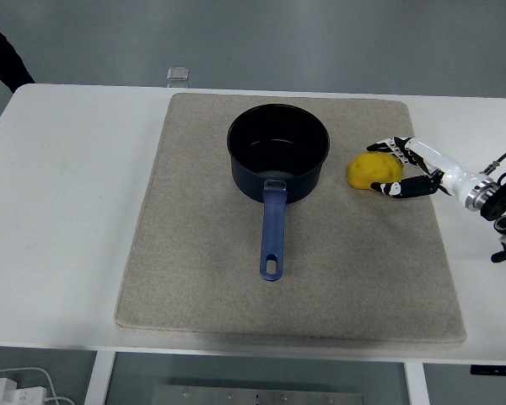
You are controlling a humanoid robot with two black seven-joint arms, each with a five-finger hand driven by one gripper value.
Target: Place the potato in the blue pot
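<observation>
The yellow potato (367, 171) lies on the beige mat (185, 253), right of the blue pot (243, 179). The pot stands upright with nothing in it, and its blue handle (272, 232) points toward the near edge. My right hand (377, 167) comes in from the right edge and wraps the potato's right side. Its fingers (388, 144) curl over the top and the thumb (395, 189) presses in below. The potato still rests on the mat. The left arm does not show.
A small clear container (178, 76) is just beyond the white table's far edge, near the mat's far left corner. A person's dark sleeve (0, 51) shows at the top left. White cables (17, 390) lie below the table's near edge.
</observation>
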